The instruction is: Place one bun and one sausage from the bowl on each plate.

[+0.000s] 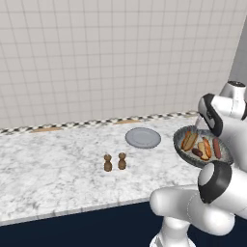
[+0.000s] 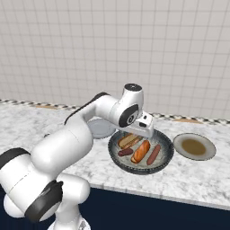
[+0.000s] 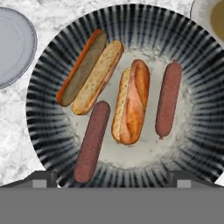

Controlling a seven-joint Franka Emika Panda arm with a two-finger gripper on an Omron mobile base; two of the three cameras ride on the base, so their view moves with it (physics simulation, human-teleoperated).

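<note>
Your bowl (image 3: 118, 94) holds two buns (image 3: 131, 101), two sausages (image 3: 92, 141). Grey plate (image 1: 143, 138) left, brown-centred plate (image 2: 194, 146) right, both bare. Tool (image 3: 112, 179) over bowl; opening: cannot tell.

I find no legible text, label, brand mark, number or sign in any view. The wide dark-grey ribbed bowl (image 3: 43, 109), the flat light-grey round plate (image 1: 143, 138) and the marbled white table (image 1: 48, 169) are all unmarked.

At frame centre, the bowl (image 2: 140, 152) sits on the marble bench (image 2: 197, 173), holding two buns and two sausages. The hand (image 2: 144, 127) hangs over its upper rim. A brown-centred plate (image 2: 194, 146) lies right.
</note>
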